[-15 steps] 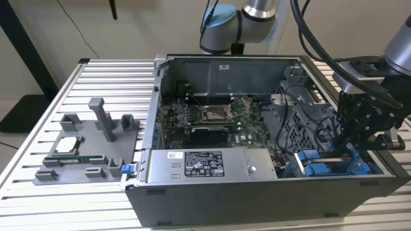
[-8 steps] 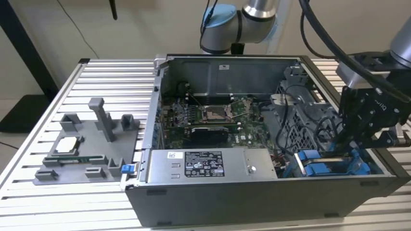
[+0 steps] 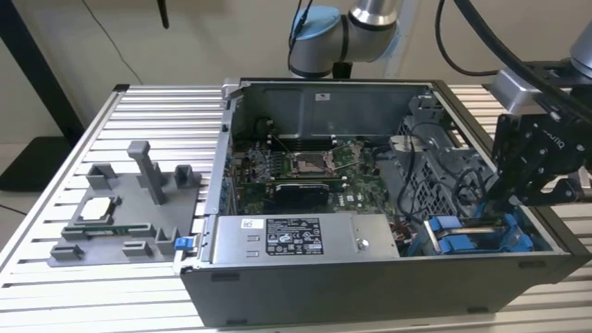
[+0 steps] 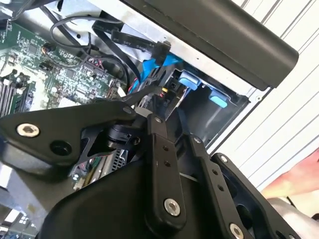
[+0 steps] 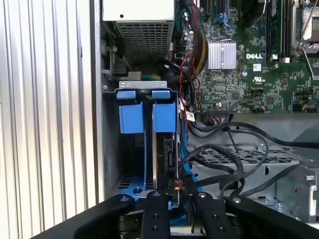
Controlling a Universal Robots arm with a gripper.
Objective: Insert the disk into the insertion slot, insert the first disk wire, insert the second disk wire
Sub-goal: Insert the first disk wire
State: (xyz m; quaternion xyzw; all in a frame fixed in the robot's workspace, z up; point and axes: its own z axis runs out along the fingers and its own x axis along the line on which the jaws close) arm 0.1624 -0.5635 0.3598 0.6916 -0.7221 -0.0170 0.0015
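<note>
The disk [image 5: 167, 149] stands on edge in its blue carrier [image 5: 163, 117] inside the insertion slot [image 5: 110, 149], the grey drive cage at the case's corner. In the exterior view the blue carrier [image 3: 467, 239] sits at the case's front on the exterior view's right. My gripper [image 3: 504, 201] hangs just above it. In both wrist views the gripper [image 5: 177, 191] [image 4: 149, 107] has its fingers [image 5: 155, 214] open at the disk's rear edge. Near them is a small dark connector of a disk wire [image 5: 176, 185]. Black cables loop beside it.
The open computer case [image 3: 370, 291] lies on a slatted metal table [image 3: 55, 291]. Inside are the motherboard [image 3: 306, 166], the power supply box [image 3: 296, 237] and loose black cables [image 3: 416, 180]. A grey fixture [image 3: 129, 208] with parts stands on the exterior view's left.
</note>
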